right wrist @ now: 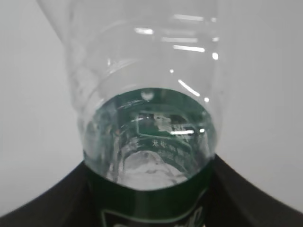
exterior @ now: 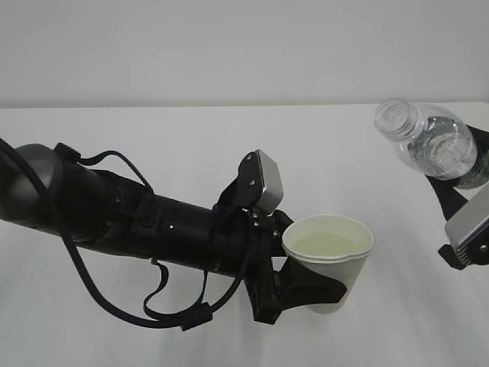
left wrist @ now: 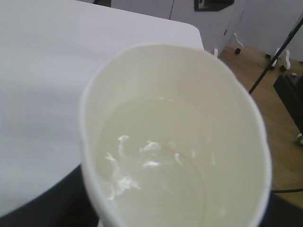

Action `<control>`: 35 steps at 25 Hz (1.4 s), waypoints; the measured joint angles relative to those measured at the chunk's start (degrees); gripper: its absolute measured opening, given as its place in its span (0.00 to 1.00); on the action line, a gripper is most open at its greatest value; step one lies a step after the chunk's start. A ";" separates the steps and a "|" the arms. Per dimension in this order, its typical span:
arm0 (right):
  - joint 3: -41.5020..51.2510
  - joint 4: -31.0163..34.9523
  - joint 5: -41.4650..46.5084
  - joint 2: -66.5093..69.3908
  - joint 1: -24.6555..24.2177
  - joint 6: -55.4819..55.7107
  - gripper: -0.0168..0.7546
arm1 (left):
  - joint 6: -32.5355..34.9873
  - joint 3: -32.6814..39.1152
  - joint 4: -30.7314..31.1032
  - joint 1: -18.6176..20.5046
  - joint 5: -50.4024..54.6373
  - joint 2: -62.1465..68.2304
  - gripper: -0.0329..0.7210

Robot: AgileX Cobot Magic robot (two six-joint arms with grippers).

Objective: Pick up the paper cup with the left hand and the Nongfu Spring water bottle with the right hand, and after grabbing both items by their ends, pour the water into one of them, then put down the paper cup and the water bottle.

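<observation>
L gripper is clamped on the paper cup, fingers round its lower wall, cup upright and lifted off the table. Cup holds pale liquid w/ small ripples on top; it fills most of the L wrist view. R gripper grips the Nongfu Spring water bottle around its green label band; bottle tilted, open neck pointing up-left twd the cup, some water left inside near the label end. Bottle mouth sits above and to the R of the cup, well apart, no stream btwn them. Surface under both grippers: plain white tabletop, matte, soft shadows below the L arm. Behind it, a bare pale grey wall. L wrist view also shows, past the table's rounded corner, a wood-tone floor, white cabinet fronts, black stand legs.
</observation>
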 joint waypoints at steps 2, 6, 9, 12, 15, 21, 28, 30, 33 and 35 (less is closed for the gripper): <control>0.00 0.00 -1.21 0.00 0.00 4.23 0.57 | 0.00 0.00 -0.10 0.00 0.00 0.00 0.64; 0.00 0.00 -2.10 0.00 0.00 12.52 0.57 | 0.00 0.00 -0.23 0.00 0.00 0.00 0.64; 0.00 0.00 -2.10 0.00 0.00 18.74 0.57 | 0.00 0.00 -0.74 0.00 0.10 0.12 0.64; 0.00 0.08 -2.10 0.00 0.00 24.90 0.57 | 0.00 0.00 -1.94 0.00 0.21 0.23 0.64; 0.00 0.18 -2.10 0.00 0.00 30.37 0.57 | 0.11 0.00 -3.52 0.00 0.42 0.23 0.64; 0.00 1.26 -2.19 0.00 0.00 38.70 0.57 | 3.03 0.00 -5.88 0.00 0.42 0.23 0.64; 0.00 3.03 -2.34 0.24 0.00 45.11 0.57 | 4.37 0.00 -7.11 0.00 0.42 0.23 0.64; 0.00 3.69 -2.58 1.89 0.00 45.90 0.57 | 4.50 0.00 -7.14 0.00 0.42 0.23 0.64; -0.74 4.01 -2.58 4.88 0.00 46.52 0.57 | 4.50 0.00 -7.24 0.00 0.42 0.23 0.64; -1.92 4.10 -2.58 7.39 0.00 46.74 0.57 | 4.50 0.00 -7.27 0.00 0.42 0.23 0.64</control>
